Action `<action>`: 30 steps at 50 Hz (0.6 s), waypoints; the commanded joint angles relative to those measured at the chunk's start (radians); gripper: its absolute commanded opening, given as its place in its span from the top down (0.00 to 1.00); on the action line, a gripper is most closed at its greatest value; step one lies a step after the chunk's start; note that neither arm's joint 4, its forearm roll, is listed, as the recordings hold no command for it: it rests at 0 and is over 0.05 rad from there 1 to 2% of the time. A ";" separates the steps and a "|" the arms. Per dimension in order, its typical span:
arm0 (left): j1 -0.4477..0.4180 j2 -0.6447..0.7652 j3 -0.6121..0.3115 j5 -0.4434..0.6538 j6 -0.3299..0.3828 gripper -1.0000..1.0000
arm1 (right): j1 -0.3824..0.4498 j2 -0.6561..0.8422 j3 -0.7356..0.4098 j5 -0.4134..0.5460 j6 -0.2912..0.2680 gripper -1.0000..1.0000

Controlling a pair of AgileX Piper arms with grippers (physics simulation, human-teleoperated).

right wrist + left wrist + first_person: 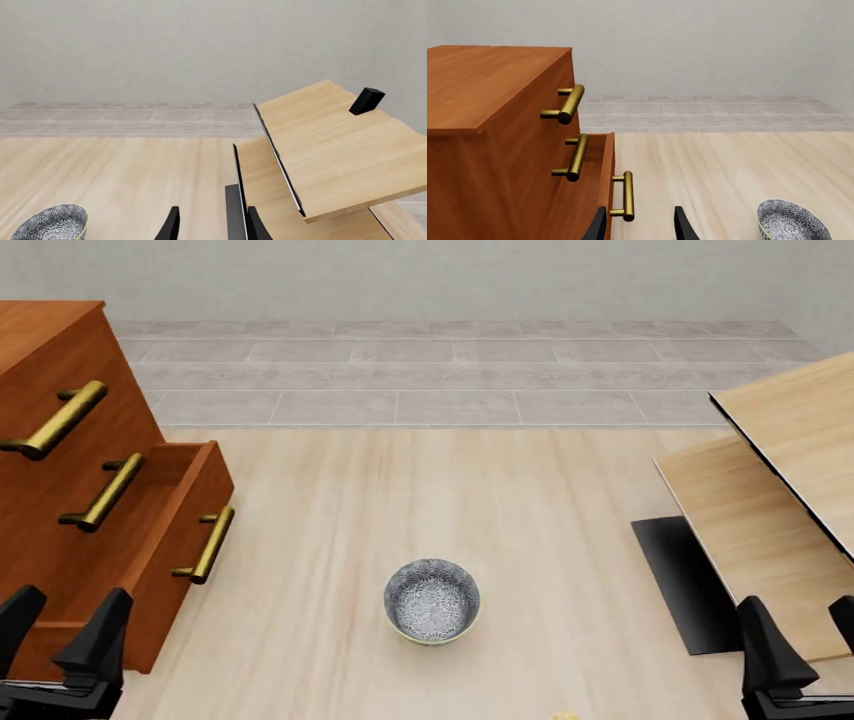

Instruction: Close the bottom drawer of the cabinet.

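The bottom drawer (167,540) sticks out from the cabinet (54,370) at table left, its brass handle (207,543) facing the open tabletop. The two drawers above sit flush, so only this one needs a push.

Your left gripper (60,630) hovers just in front of the drawer's near corner, fingers spread with nothing between them. In the left wrist view the fingertips (597,225) straddle the handle's lower end, so you look lined up to press on the drawer front, not to grab anything. My read: a flat push along the drawer's slide direction is what's called for; an off-axis shove could skew it or nudge the cabinet.

Your right gripper (801,635) is parked far right beside the pale slanted panels (787,490), also spread and empty, out of the way. The speckled bowl (431,600) sits mid-table, well apart from the drawer and clear of the push path.
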 commanded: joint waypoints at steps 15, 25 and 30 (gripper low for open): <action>-0.089 0.400 0.014 -0.322 -0.016 0.00 | 0.005 0.004 0.001 0.000 -0.010 0.00; -0.129 0.573 0.024 -0.470 -0.037 0.00 | 0.006 0.012 0.003 -0.009 -0.014 0.00; -0.143 0.654 0.025 -0.540 -0.045 0.00 | 0.005 0.013 0.001 -0.009 -0.016 0.00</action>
